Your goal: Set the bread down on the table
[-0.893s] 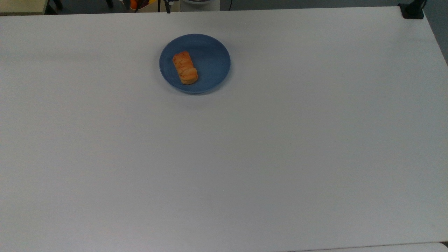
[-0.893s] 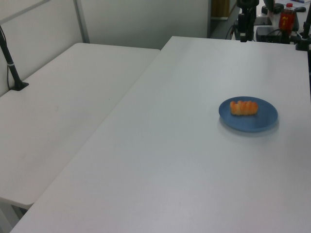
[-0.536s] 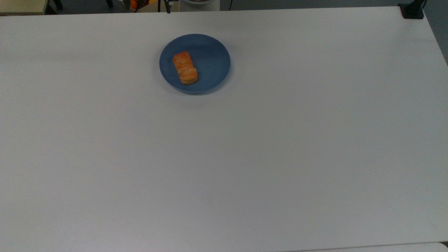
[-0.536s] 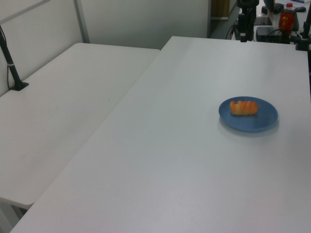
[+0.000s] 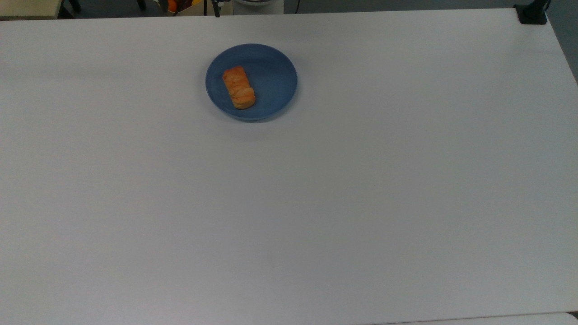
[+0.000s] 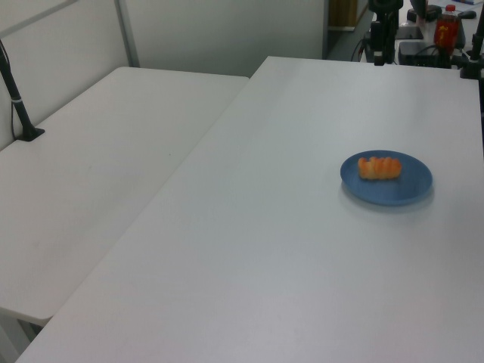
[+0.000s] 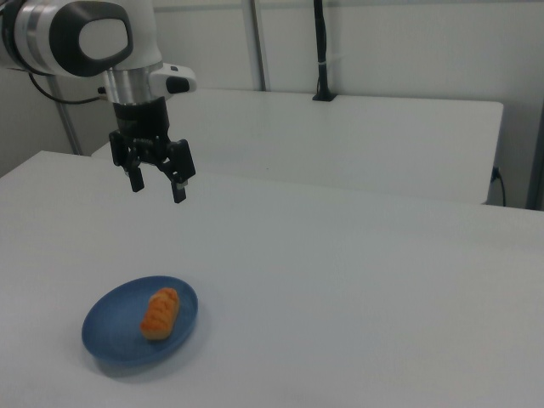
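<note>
Though the desk [image 7: 357, 280] is bare across its near stretch in the right view, the bread [image 7: 160, 313] lies on the blue plate [image 7: 110, 336] toward the right view's lower left, not yet on the desk surface itself. In the top view the bread [image 5: 238, 87] sits left of the plate's centre, close to the rim [image 5: 275, 58] on the top view's left. Farther back in the right view, the tool [image 7: 156, 181] hangs in the air above and behind the plate, well apart from the bread, its two fingers spread wide with nothing between them.

The bread's long axis runs nearly up and down in the top view, its lower end leaning slightly to the top view's right; in the left view the bread [image 6: 380, 167] lies crosswise on the plate [image 6: 408, 193].

My judgement of the risks: fingers closing along the length rather than across the narrow width may fail to span the bun and push it around the plate. Coming down too low could strike the rim and shift or tip the plate. Too hard a squeeze may crush the bun.
</note>
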